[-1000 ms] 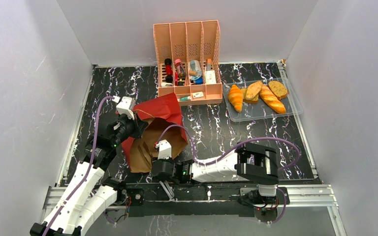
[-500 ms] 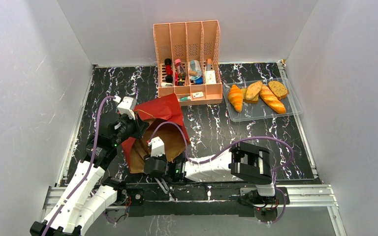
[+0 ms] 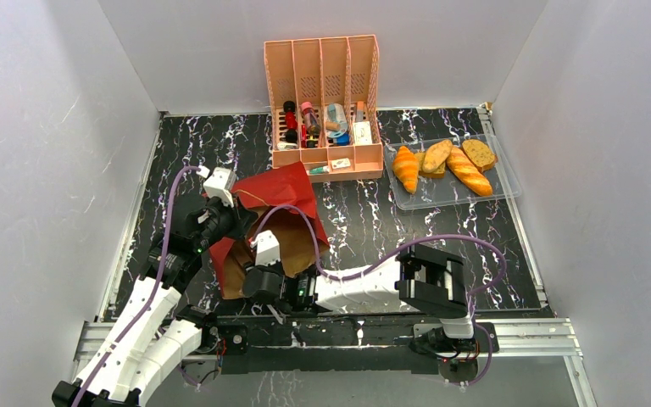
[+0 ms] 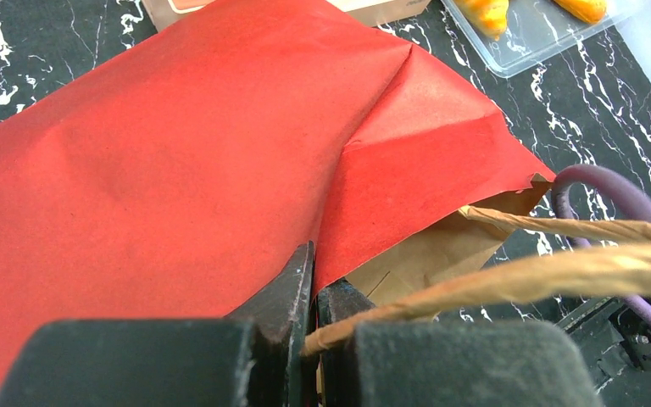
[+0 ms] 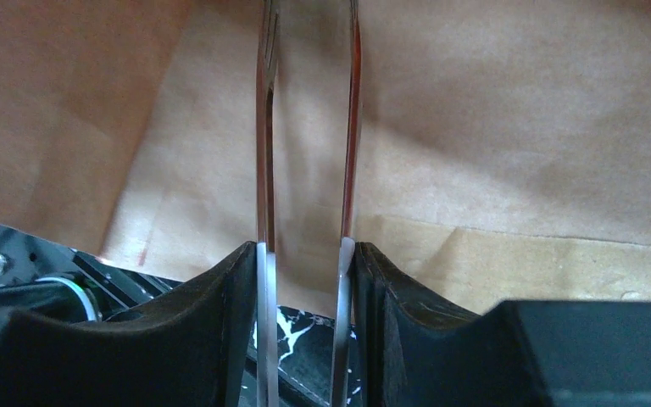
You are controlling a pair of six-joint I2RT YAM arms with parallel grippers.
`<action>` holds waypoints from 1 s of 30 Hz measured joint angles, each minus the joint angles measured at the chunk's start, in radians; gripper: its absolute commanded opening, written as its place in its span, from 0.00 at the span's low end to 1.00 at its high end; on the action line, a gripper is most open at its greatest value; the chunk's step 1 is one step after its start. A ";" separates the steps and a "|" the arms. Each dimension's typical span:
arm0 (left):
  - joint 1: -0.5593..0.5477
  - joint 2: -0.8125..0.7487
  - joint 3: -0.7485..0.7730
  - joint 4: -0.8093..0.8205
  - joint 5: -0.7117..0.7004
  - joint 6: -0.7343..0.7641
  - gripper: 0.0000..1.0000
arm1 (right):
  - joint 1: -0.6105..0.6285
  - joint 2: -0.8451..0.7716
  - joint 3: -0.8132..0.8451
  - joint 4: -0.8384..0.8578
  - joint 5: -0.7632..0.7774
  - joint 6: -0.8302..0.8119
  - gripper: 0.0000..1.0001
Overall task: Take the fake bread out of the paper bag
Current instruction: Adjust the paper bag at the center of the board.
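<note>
The paper bag lies on its side left of centre. The left gripper is clamped on its red edge, and the right gripper sits in its mouth, fingers slightly parted and gripping nothing, facing brown paper. The pink organizer, upper centre, has four slots holding small bottles and boxes. The clear tray, upper right, holds five pieces of fake bread: one croissant, one baguette, three slices.

Setting: robotics lab test cell. Evidence: white panel walls, black marbled tabletop, aluminium mounting rail along near edge.
</note>
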State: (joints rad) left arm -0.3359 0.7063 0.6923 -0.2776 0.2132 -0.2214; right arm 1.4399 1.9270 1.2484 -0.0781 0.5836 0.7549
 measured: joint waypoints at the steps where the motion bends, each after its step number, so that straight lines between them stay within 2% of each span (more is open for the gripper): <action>1: 0.000 0.000 0.000 0.000 0.001 0.000 0.00 | 0.000 0.000 0.008 -0.001 0.002 -0.003 0.41; 18: 0.015 0.000 -0.024 0.016 -0.021 0.009 0.00 | 0.007 0.080 0.120 -0.010 0.115 -0.052 0.43; 22: 0.021 0.000 -0.024 0.019 -0.038 0.014 0.00 | 0.005 0.108 0.154 -0.026 0.150 -0.046 0.41; 24: 0.025 0.000 -0.025 0.022 -0.049 0.019 0.00 | 0.003 0.123 0.170 -0.027 0.162 -0.040 0.35; 27: 0.030 0.000 -0.033 0.033 -0.065 0.020 0.00 | -0.001 0.141 0.187 -0.027 0.178 -0.035 0.16; 30: 0.030 0.000 -0.037 0.037 -0.073 0.020 0.00 | -0.002 0.144 0.189 -0.027 0.178 -0.035 0.04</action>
State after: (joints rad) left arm -0.3058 0.7059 0.6557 -0.2407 0.1403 -0.2016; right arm 1.4376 2.0708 1.4372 -0.1055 0.7616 0.7201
